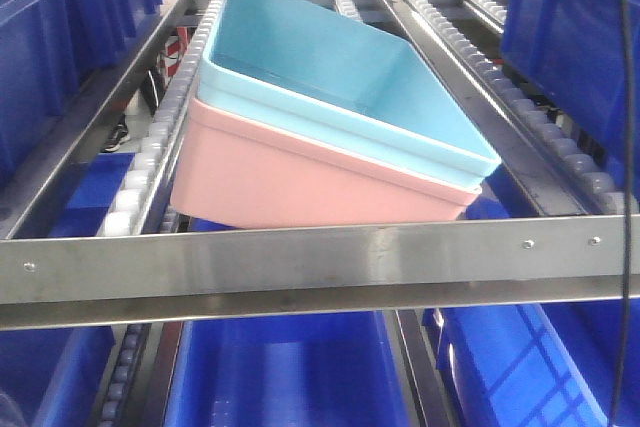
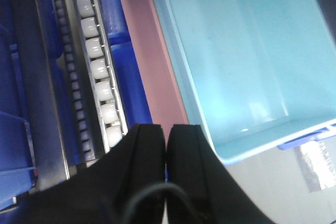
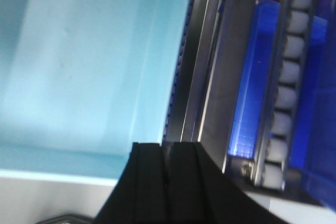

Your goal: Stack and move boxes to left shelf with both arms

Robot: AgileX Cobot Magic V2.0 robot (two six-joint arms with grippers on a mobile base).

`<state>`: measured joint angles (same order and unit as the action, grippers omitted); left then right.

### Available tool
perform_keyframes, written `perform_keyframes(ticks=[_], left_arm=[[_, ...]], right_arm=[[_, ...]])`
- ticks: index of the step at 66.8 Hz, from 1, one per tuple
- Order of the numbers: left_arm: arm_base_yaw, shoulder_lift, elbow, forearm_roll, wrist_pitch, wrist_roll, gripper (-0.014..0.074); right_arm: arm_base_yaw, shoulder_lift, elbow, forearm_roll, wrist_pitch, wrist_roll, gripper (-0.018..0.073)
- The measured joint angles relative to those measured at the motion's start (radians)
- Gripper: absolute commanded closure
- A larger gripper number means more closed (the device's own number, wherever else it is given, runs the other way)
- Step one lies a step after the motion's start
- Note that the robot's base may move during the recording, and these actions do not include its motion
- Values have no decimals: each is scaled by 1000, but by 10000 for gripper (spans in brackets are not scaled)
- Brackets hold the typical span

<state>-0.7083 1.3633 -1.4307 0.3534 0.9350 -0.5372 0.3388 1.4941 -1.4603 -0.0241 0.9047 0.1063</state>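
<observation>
Both grippers, left point(image 2: 167, 142) and right point(image 3: 167, 153), have fingers pressed together on nothing, just off the blue bin point(image 1: 340, 77) nested in the pink bin point(image 1: 290, 182), tilted on the rack point(image 1: 300, 267).

Sky-blue bin point(image 1: 330, 67) in salmon-pink bin point(image 1: 290, 177); dark blue crates point(image 1: 280, 372).

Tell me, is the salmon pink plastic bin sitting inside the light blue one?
No, it is the reverse: the light sky blue plastic bin is nested inside the salmon pink plastic bin.
</observation>
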Motion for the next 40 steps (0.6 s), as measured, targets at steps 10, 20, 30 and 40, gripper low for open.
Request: perform_keyframes(ticks=[10, 20, 30, 40], left_arm=[[0, -185, 209, 9, -122, -13, 598], [0, -406, 406, 24, -242, -14, 598], [0, -611, 593, 39, -358, -14, 598], [0, -795, 761, 41, -394, -7, 598]], right_arm=[[4, -137, 188, 0, -113, 0, 503], [9, -305, 369, 0, -216, 0, 503], [12, -497, 533, 0, -274, 0, 503], [12, -709, 700, 0, -319, 0, 503]])
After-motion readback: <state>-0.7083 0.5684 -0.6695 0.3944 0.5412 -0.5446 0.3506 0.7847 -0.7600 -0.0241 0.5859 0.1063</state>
